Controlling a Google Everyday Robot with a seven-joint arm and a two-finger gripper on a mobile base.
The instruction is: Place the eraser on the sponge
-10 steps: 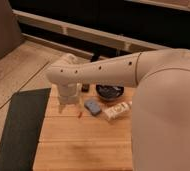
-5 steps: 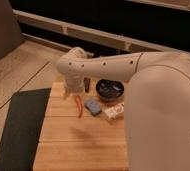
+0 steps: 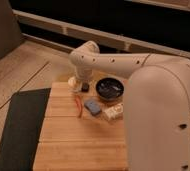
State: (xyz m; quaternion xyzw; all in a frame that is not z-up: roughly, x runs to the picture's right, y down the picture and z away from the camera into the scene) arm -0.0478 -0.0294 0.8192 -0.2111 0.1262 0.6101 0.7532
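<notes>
The blue-grey sponge lies flat in the middle of the wooden table, uncovered. My gripper hangs at the far left part of the table, behind and left of the sponge and apart from it. A small black block, the eraser, shows at the gripper's lower end, on the table near its far edge. Whether it is gripped or only beside the gripper I cannot make out. The white arm reaches in from the right and bends down to the gripper.
A round black bowl stands right of the gripper. A thin red-orange strip lies left of the sponge, and a white labelled box lies to its right. A dark mat covers the floor left of the table. The robot's white body fills the right side.
The arm has swung back towards the far edge of the table, moving the gripper away from the sponge's area. The sponge, strip and box have not moved.
</notes>
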